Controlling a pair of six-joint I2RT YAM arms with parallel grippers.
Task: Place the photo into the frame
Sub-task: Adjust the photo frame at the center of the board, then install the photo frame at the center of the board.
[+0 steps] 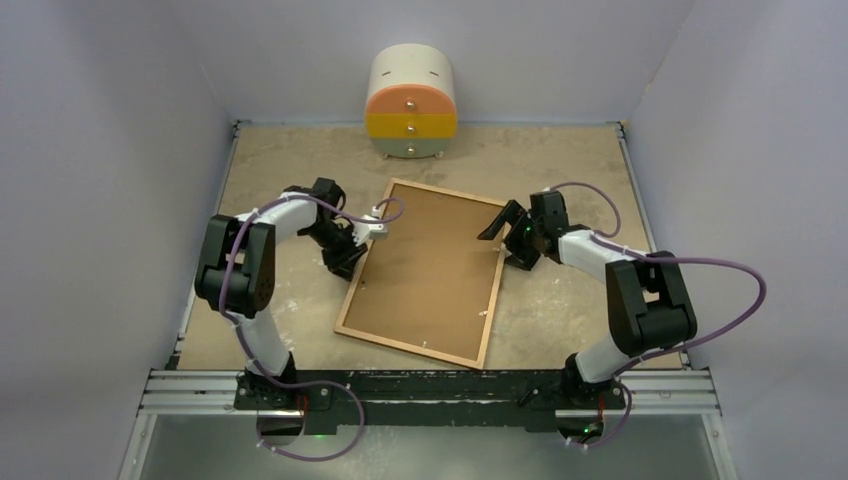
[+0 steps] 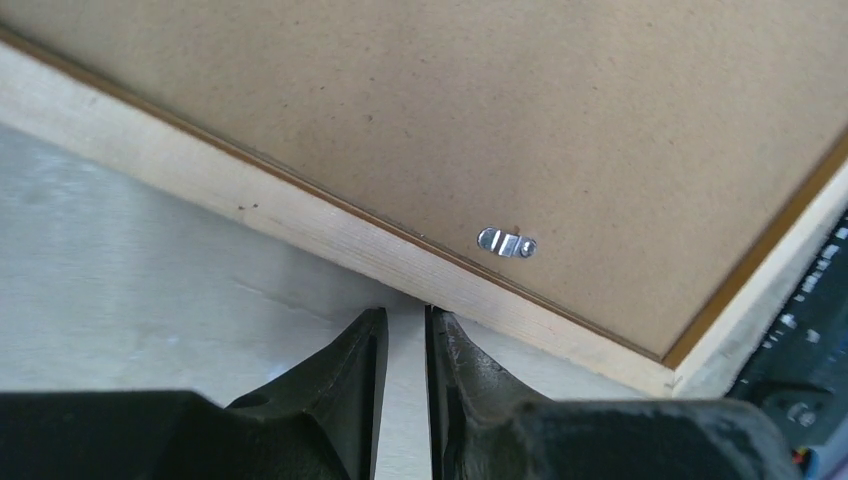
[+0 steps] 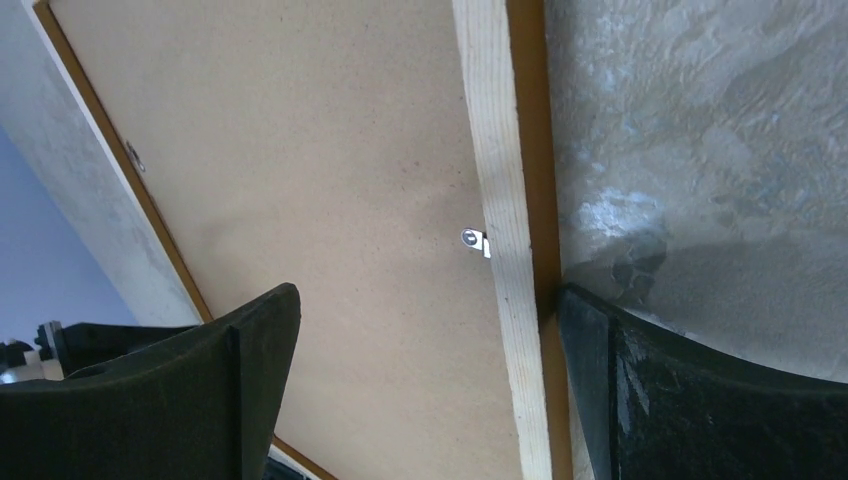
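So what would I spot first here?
A big wooden frame lies face-down in the middle, its brown board showing. The left gripper sits almost pinched together at one long edge, while the right gripper gapes wide across the other. At the back stands a little orange-and-yellow drawer chest.

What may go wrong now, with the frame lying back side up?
The backing board sits in the frame, held by small metal clips; the nearly closed left fingers, beside one of them, may slip off it. The open right fingers straddle the frame's rail; closing there may shift or tilt the frame.
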